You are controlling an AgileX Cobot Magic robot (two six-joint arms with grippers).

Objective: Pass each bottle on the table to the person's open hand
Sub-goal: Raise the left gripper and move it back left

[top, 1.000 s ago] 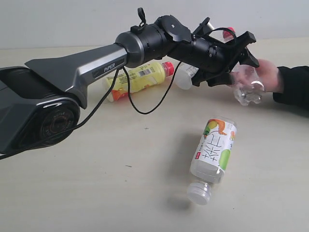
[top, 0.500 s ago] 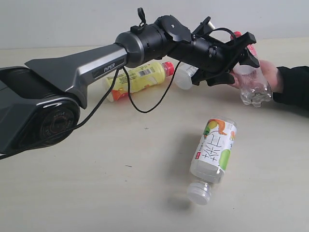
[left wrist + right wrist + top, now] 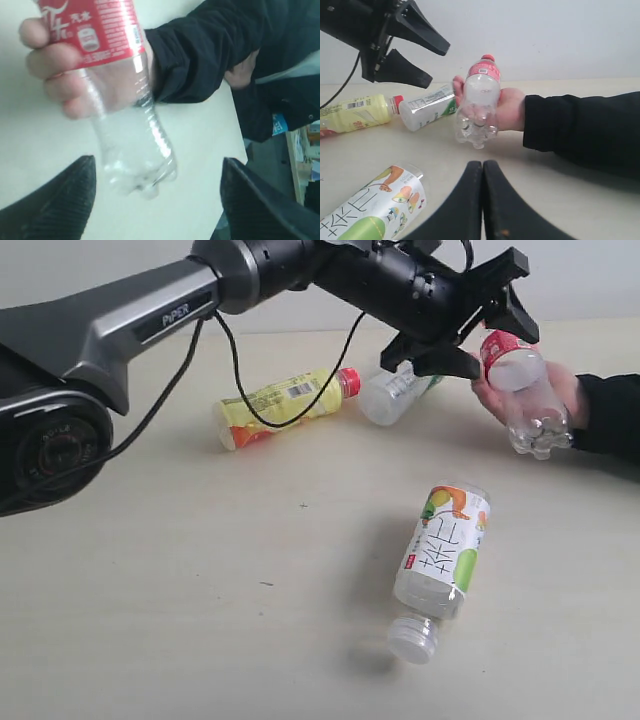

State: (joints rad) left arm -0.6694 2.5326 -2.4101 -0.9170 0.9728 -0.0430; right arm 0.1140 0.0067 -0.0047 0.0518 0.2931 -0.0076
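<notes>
A person's hand holds the clear bottle with red label and red cap above the table. My left gripper hangs open just beside and above it, touching nothing. In the left wrist view that red-label bottle sits in the hand beyond my open left gripper. The yellow bottle, the white-green label bottle and the wider bottle lie on the table. My right gripper is shut and empty, high over the table near the wider bottle.
The person's black sleeve rests along the table's right side. A black cable loops down from the left arm over the yellow bottle. A pale wall rises behind the table's far edge.
My left arm has risen and drawn back from the red-label bottle, which stays in the person's hand. The three bottles on the table have not moved.
</notes>
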